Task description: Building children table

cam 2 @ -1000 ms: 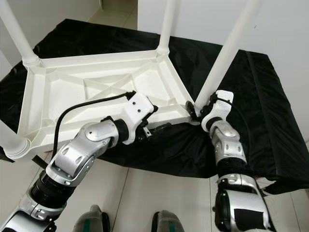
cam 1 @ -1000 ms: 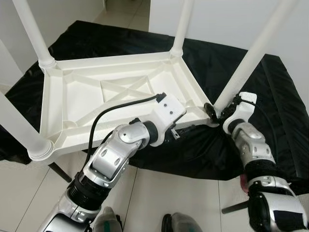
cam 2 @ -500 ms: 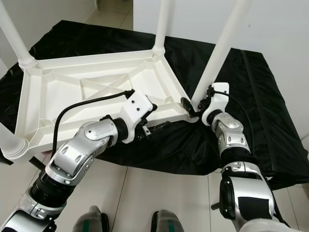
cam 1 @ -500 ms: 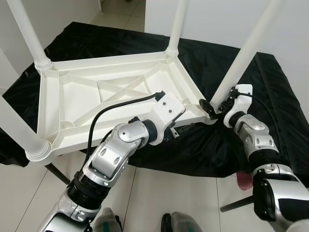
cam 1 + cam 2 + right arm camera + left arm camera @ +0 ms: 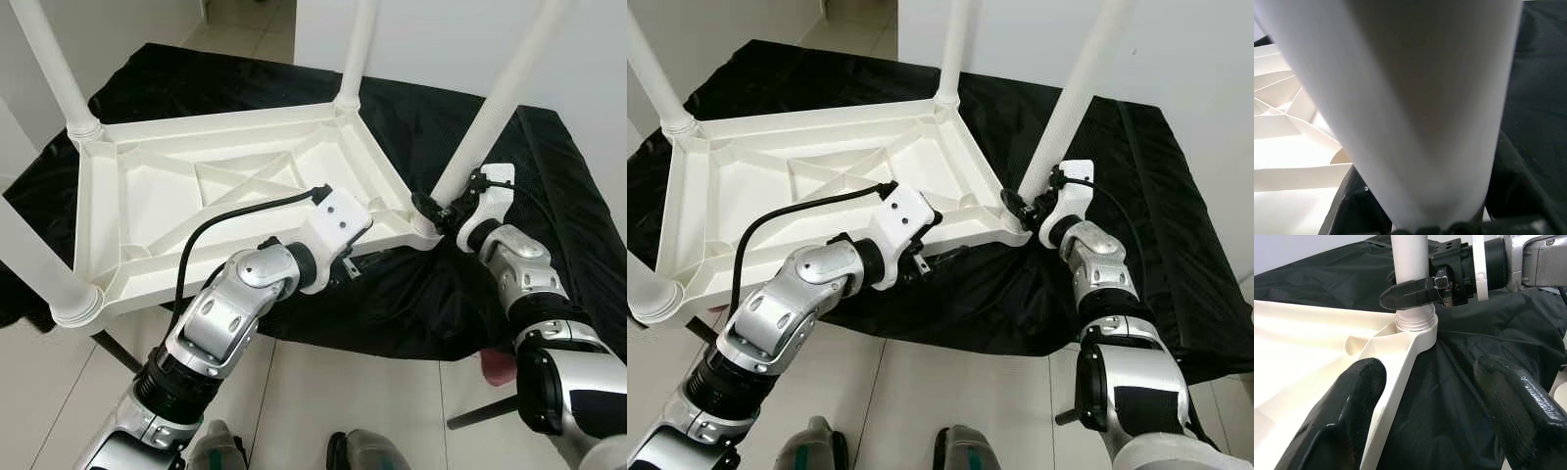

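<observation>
A white plastic children's table point(image 5: 196, 186) lies upside down on a black cloth, its legs pointing up. My right gripper point(image 5: 436, 209) is shut on the near right leg point(image 5: 488, 113) just above its socket in the table's corner. In the left wrist view one black finger point(image 5: 1413, 288) presses against that leg point(image 5: 1409, 259). The right wrist view looks close up the leg point(image 5: 1415, 98). My left gripper point(image 5: 1430, 396) is open and straddles the table's near rim point(image 5: 1396, 367) a short way from that corner, fingers point(image 5: 945, 255) apart.
The black cloth point(image 5: 411, 304) covers a low stand and hangs over its near edge. Three other legs point(image 5: 54, 64) stand at the other corners. A white wall rises behind. Tiled floor, my feet point(image 5: 362, 452) and a pink object point(image 5: 498, 364) lie below.
The view has shifted a little. My right wrist has shifted slightly at the leg's base and the leg stands a bit more upright. The left arm has stayed at the rim.
</observation>
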`<state>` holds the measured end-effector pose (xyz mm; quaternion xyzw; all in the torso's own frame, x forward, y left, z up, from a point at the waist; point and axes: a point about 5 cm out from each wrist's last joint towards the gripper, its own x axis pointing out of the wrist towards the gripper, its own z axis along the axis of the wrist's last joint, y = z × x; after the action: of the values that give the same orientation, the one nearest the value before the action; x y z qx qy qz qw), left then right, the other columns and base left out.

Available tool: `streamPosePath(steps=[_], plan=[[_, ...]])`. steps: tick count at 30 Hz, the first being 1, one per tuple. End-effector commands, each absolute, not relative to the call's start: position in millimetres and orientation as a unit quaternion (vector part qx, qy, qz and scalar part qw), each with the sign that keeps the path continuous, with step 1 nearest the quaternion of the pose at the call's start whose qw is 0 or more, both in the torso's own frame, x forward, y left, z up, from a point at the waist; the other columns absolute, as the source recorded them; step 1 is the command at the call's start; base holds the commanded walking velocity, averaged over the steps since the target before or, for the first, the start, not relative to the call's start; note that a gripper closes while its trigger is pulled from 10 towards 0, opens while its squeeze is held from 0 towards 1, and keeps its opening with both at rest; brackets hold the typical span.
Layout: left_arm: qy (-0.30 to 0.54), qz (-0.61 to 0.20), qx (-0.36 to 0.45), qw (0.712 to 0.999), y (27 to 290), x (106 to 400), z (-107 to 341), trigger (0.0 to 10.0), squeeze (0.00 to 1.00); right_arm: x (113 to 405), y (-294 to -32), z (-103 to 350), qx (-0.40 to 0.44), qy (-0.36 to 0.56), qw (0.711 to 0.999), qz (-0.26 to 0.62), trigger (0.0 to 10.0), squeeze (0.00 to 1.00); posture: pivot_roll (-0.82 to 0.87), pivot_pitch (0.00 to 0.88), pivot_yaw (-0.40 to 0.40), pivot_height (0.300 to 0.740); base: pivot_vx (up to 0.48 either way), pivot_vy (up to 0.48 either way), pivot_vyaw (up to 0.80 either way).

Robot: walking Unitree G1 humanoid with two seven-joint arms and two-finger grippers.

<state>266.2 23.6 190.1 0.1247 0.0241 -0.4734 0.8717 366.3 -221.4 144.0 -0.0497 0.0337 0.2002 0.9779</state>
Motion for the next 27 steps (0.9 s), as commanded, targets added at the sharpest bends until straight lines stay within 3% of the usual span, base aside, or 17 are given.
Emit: streamPosePath(steps=[1,6,12,19,27], plan=[[0.025,-0.477,0.124,0.87,22,264,190,10.0,0.0,362,-220,133,-0.039,0.049,0.977,0.206,0.0,0.0,-0.03,0.018,-0.047,0.74,0.0,0.0,0.0],[0.028,-0.478,0.12,0.87,21,262,189,10.0,0.0,356,-224,127,-0.035,0.033,0.992,0.113,0.0,0.0,-0.03,0.029,-0.052,0.74,0.0,0.0,0.0],[0.03,-0.48,0.119,0.869,21,261,188,10.0,0.0,351,-223,121,-0.016,0.035,0.997,0.073,0.0,0.0,-0.04,0.031,-0.051,0.74,0.0,0.0,0.0],[0.03,-0.489,0.12,0.863,17,260,187,10.0,0.0,326,-204,113,-0.001,0.019,0.985,-0.173,0.0,0.0,-0.05,0.025,-0.047,0.74,0.0,0.0,0.0],[0.029,-0.492,0.119,0.862,15,260,187,10.0,0.0,325,-169,114,0.021,0.025,0.983,-0.181,0.0,0.0,-0.05,0.009,-0.054,0.74,0.0,0.0,0.0]])
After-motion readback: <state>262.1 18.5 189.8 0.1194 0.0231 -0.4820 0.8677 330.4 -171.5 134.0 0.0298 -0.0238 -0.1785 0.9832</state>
